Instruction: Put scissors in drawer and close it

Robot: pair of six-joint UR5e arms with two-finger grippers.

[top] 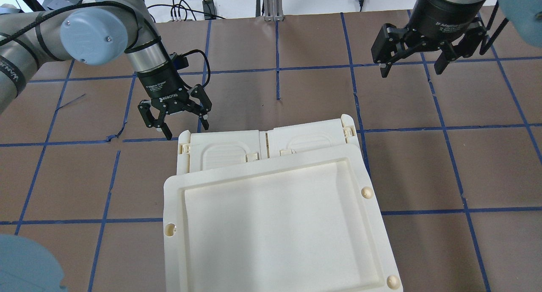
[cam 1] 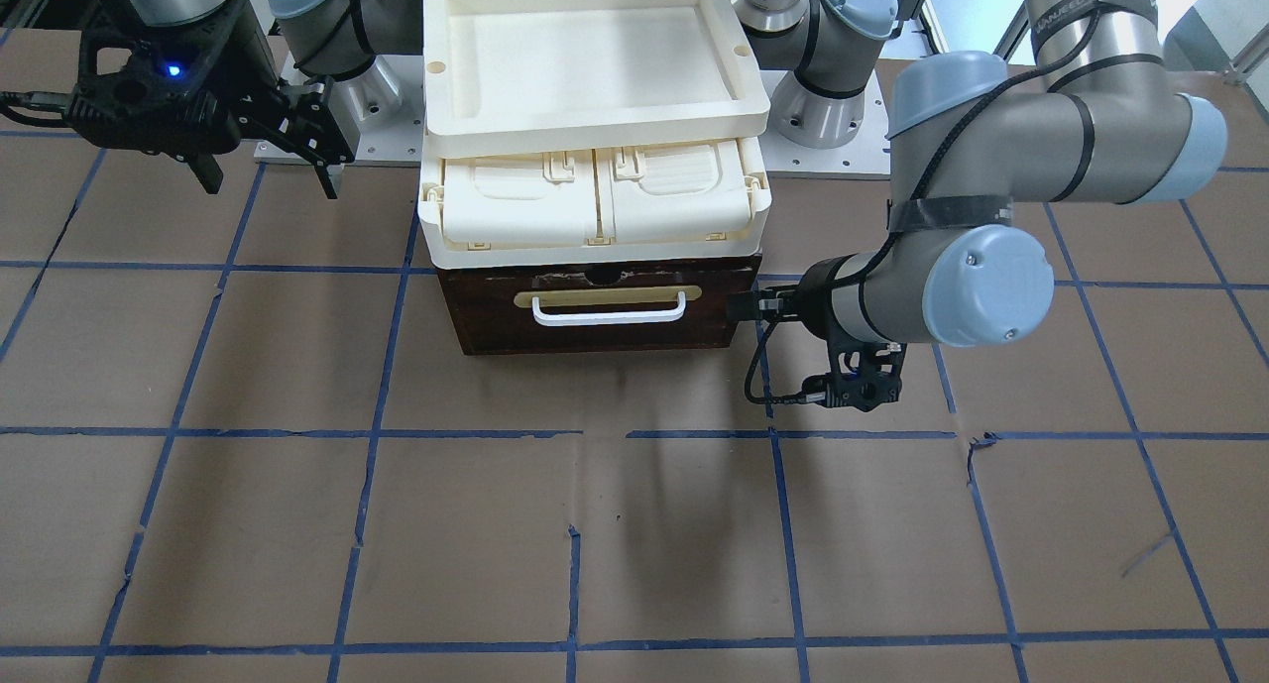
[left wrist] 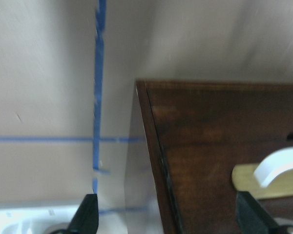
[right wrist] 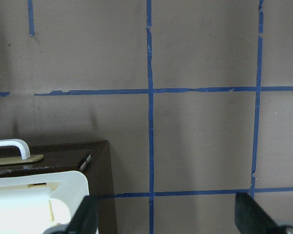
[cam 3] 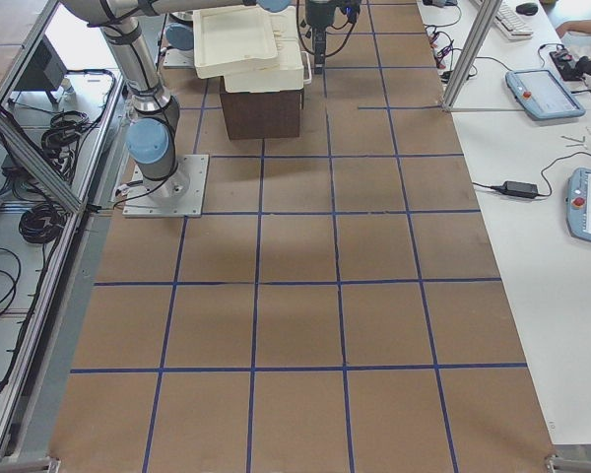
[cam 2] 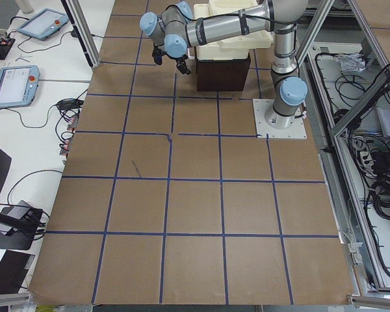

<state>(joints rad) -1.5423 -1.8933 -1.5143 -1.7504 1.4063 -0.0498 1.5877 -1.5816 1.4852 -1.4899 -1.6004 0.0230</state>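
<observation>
Front-facing view: we see the drawer (cam 1: 595,331) looking shut, and the scissors show nowhere. The left gripper (top: 186,130) hangs wide and empty just beside its corner. The right gripper (top: 410,71), also wide, is well apart. We judge the drawer stiff wood, best taken by its white handle (cam 1: 608,313).

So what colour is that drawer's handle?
The handle is white, on the dark brown drawer; front-facing view shows it best.

Cream tray (cam 1: 595,136) askew atop latched case (cam 1: 516,207); blue-taped table (cam 1: 297,524).
</observation>
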